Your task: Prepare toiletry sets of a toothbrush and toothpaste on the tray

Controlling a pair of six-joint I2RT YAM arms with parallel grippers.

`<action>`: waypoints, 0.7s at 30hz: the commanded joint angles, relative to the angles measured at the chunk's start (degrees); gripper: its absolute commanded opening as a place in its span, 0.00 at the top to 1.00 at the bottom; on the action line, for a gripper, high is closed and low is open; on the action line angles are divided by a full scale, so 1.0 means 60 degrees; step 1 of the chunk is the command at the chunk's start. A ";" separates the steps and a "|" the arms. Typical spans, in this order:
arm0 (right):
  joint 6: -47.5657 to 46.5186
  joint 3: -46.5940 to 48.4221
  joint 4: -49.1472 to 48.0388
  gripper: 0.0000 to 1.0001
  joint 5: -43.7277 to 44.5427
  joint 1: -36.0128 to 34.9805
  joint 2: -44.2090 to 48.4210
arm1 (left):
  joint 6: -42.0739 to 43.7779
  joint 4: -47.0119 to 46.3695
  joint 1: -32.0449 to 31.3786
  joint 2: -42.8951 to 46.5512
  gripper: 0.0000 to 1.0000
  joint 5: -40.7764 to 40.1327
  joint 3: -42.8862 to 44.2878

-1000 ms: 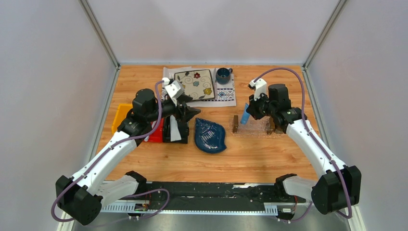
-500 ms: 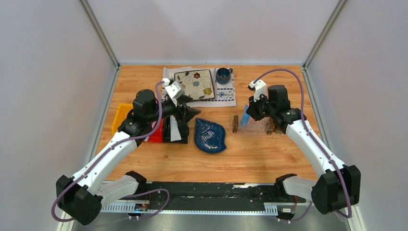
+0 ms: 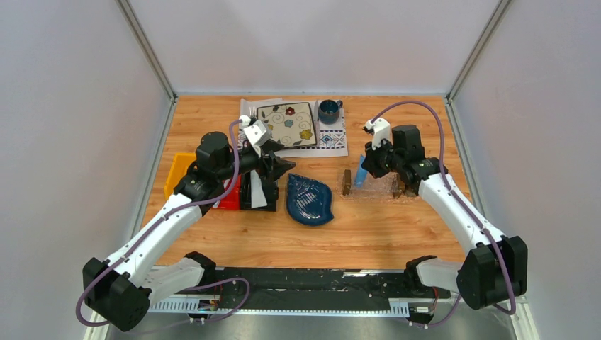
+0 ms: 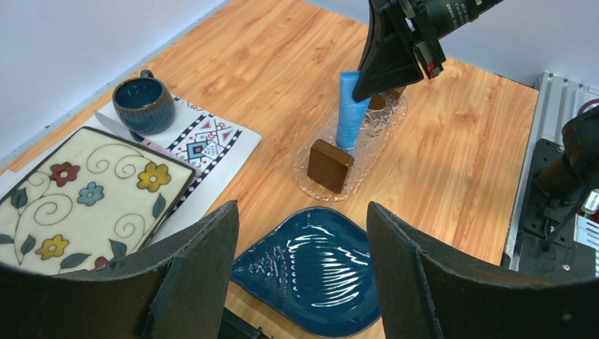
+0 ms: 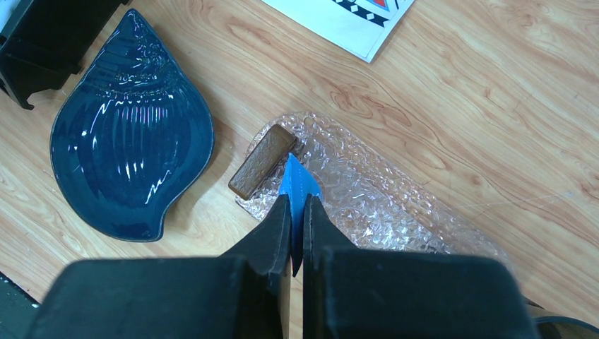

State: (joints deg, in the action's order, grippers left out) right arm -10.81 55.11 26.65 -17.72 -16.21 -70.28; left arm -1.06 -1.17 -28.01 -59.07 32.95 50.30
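My right gripper [image 5: 297, 201] is shut on the flat tail of the light blue toothpaste [image 5: 299, 185]. The tube [image 3: 361, 172] hangs upright, cap down, over the left end of the clear tray [image 3: 379, 190], just beside its brown block [image 5: 263, 162]. In the left wrist view the tube [image 4: 350, 109] stands in the tray [image 4: 367, 138] behind the block [image 4: 330, 164]. My left gripper [image 4: 302, 212] is open and empty above the black bin [image 3: 254, 191], facing the blue dish. No toothbrush shows. A pale thing lies in the black bin; what it is I cannot tell.
A dark blue leaf-shaped dish [image 3: 310, 200] lies between the bin and the tray. Red [image 3: 230, 200] and yellow [image 3: 177, 173] bins sit left of the black one. At the back, a flowered plate [image 3: 287, 124] and a blue mug [image 3: 328, 110] rest on a patterned cloth.
My right gripper has edged slightly down with the tube. The left arm has not moved.
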 commanded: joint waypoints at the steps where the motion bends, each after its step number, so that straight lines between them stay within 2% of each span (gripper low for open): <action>1: -0.0103 0.0058 -0.0648 1.00 -0.0109 -0.0053 -0.0005 | 0.0133 -0.0406 0.0054 0.0016 0.26 0.0163 0.0010; 21: -0.0205 -0.0118 -0.0736 1.00 0.0081 -0.0243 -0.0210 | 0.0118 -0.0420 0.0054 0.0016 0.26 0.0207 -0.0020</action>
State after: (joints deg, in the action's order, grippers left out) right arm -10.92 54.92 25.76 -17.47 -17.23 -71.55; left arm -1.08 -1.21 -28.01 -59.07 33.01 50.30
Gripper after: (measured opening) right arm 0.040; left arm 0.742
